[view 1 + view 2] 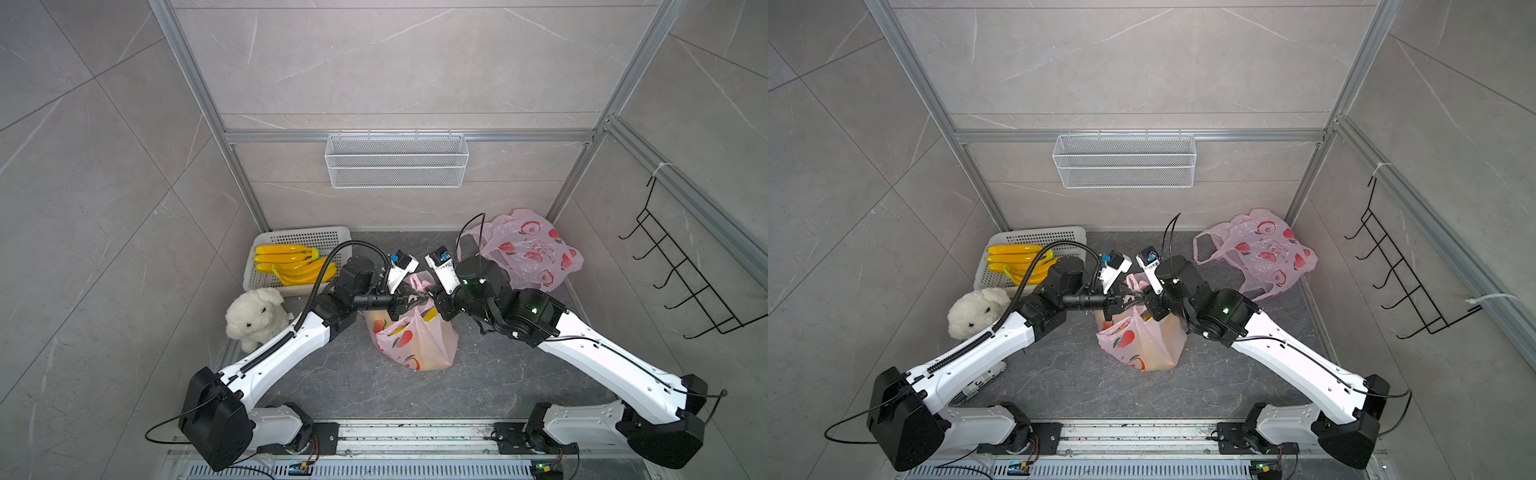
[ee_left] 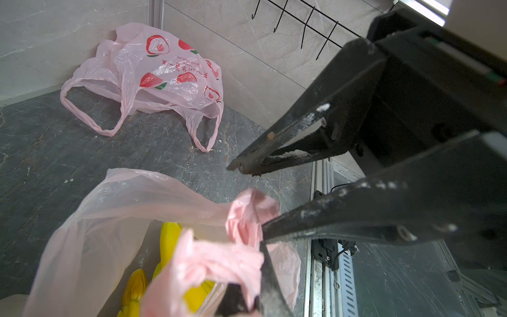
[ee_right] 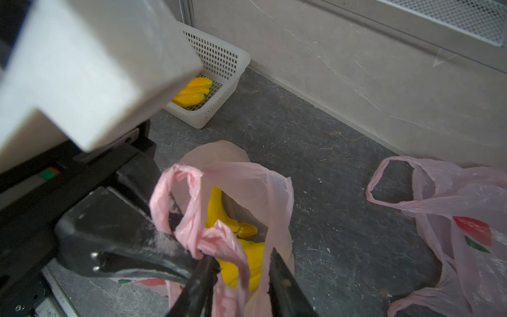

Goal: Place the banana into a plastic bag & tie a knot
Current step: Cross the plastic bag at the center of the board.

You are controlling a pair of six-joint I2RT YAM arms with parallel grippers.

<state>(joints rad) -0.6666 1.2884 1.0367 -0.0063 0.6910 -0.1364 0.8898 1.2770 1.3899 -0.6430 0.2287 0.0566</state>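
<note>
The pink plastic bag (image 1: 415, 336) (image 1: 1142, 340) with fruit prints stands in the middle of the dark floor. Inside it lies a yellow banana (image 3: 219, 208) (image 2: 170, 238). Both grippers meet above its mouth. My left gripper (image 2: 253, 299) (image 1: 409, 300) is shut on a bunched pink handle (image 2: 219, 260), which is twisted with the other handle. My right gripper (image 3: 242, 271) (image 1: 432, 296) is open, its jaws standing apart on either side of a pink handle strand (image 3: 233, 247) that runs between them without being pinched.
A white basket (image 1: 299, 237) with more bananas (image 1: 291, 262) sits at the back left, a white plush toy (image 1: 255, 316) in front of it. A second pink bag (image 1: 528, 249) lies back right. A wire shelf (image 1: 397, 160) and black hook rack (image 1: 681, 270) hang on the walls.
</note>
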